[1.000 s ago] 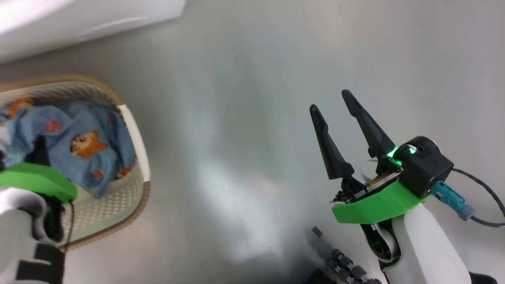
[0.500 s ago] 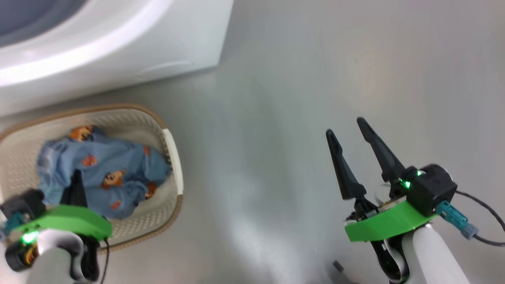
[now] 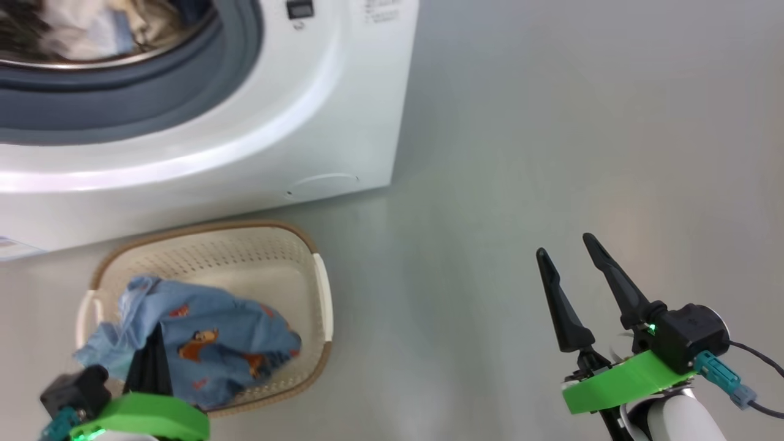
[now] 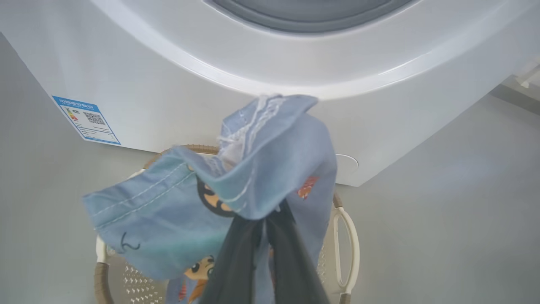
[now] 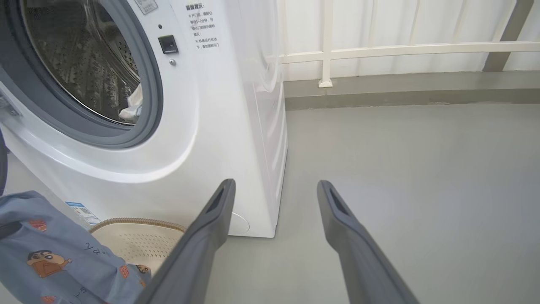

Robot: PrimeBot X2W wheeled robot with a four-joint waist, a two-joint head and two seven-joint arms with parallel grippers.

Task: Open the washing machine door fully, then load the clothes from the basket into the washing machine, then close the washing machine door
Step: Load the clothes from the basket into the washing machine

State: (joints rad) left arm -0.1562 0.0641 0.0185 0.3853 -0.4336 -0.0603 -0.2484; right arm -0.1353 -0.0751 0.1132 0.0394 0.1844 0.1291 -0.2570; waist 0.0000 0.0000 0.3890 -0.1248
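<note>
The washing machine [image 3: 318,122] stands at the upper left, its opening uncovered, with pale clothes [image 3: 92,30] lying in the drum. The washing machine door is open, only its edge in view. In front of the machine sits the cream basket [image 3: 257,257]. My left gripper [image 3: 156,335] is shut on a light-blue cartoon-print garment [image 3: 214,343] over the basket. In the left wrist view the garment [image 4: 253,169] hangs bunched over my left gripper [image 4: 263,219], above the basket [image 4: 346,249]. My right gripper [image 3: 572,260] stands open over bare floor to the right, with nothing between its fingers [image 5: 211,228].
Grey floor [image 3: 551,122] stretches to the right of the machine. A white railing [image 5: 400,50] and a low kerb run along the back. A blue label sticker [image 4: 86,120] marks the machine's lower front. The grey-blue seal [image 5: 152,84] rings the steel drum [image 5: 84,55].
The head view has swung so that the machine's opening has come into sight. My left gripper stays shut on the blue garment and has pulled it up from the basket.
</note>
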